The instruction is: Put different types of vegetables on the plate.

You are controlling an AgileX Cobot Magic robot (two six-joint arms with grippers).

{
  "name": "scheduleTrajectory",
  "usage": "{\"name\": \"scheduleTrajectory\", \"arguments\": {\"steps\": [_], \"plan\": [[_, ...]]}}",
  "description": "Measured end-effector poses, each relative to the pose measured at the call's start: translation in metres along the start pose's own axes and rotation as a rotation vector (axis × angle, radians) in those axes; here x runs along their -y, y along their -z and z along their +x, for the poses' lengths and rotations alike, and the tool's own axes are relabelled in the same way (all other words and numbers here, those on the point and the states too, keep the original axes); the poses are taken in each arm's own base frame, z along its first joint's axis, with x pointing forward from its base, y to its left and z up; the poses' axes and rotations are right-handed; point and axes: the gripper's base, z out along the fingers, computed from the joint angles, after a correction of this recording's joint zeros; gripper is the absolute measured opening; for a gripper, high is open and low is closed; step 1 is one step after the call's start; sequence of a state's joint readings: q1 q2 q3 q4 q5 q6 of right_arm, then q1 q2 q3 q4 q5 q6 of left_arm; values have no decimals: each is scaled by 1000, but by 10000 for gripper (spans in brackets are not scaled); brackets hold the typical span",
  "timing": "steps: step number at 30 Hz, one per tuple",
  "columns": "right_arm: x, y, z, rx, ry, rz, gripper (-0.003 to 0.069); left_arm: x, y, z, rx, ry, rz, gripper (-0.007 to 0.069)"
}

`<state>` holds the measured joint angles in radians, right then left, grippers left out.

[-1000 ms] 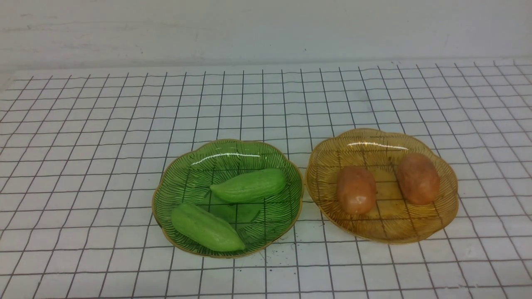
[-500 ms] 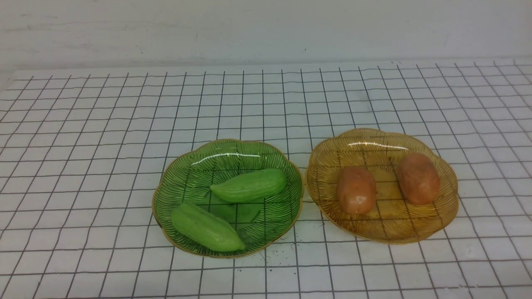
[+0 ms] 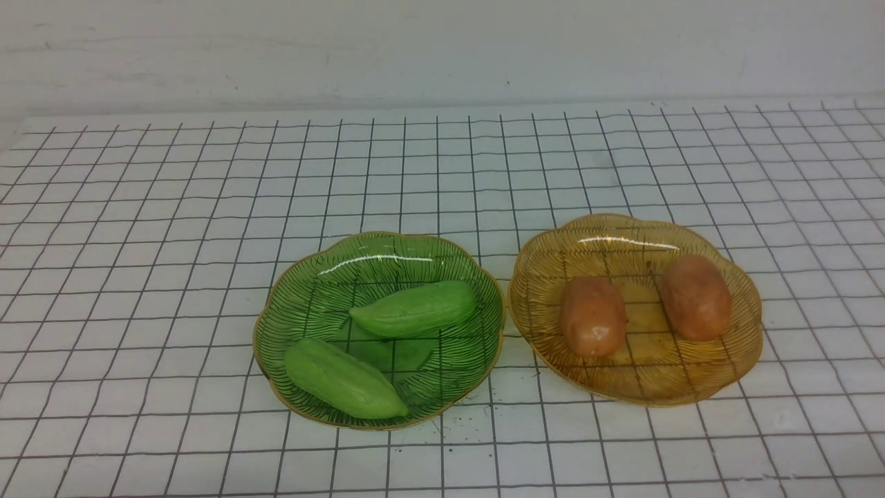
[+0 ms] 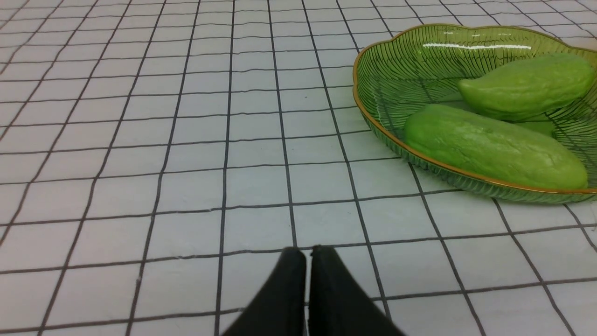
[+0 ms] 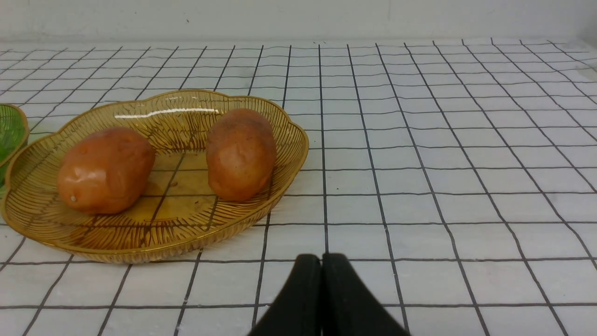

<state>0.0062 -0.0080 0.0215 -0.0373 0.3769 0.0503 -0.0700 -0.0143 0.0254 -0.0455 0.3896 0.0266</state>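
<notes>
Two light-green cucumbers lie in the green glass plate (image 3: pixel 304 290): one (image 3: pixel 415 308) toward the back, one (image 3: pixel 343 379) at the front left rim. Two orange-brown potatoes (image 3: pixel 592 316) (image 3: pixel 695 297) lie in the amber glass plate (image 3: pixel 636 387) to the right. Neither arm shows in the front view. My left gripper (image 4: pixel 308 254) is shut and empty, low over the cloth, apart from the green plate (image 4: pixel 373 84) and its cucumbers (image 4: pixel 494 147) (image 4: pixel 527 86). My right gripper (image 5: pixel 321 260) is shut and empty, apart from the amber plate (image 5: pixel 140 242) and the potatoes (image 5: pixel 106 170) (image 5: pixel 240 153).
A white cloth with a black grid (image 3: pixel 442 173) covers the table. A pale wall (image 3: pixel 442 48) runs along the far edge. The two plates stand side by side, their rims almost touching. The green plate's edge (image 5: pixel 11 133) shows in the right wrist view.
</notes>
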Motion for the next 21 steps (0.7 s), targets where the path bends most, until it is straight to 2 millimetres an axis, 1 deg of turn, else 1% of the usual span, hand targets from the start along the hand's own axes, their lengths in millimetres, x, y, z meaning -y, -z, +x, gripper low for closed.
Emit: {"name": "scheduleTrajectory", "arguments": {"steps": [21], "plan": [[0, 0, 0, 0, -15, 0, -15, 0, 0, 0, 0, 0, 0, -3]]}}
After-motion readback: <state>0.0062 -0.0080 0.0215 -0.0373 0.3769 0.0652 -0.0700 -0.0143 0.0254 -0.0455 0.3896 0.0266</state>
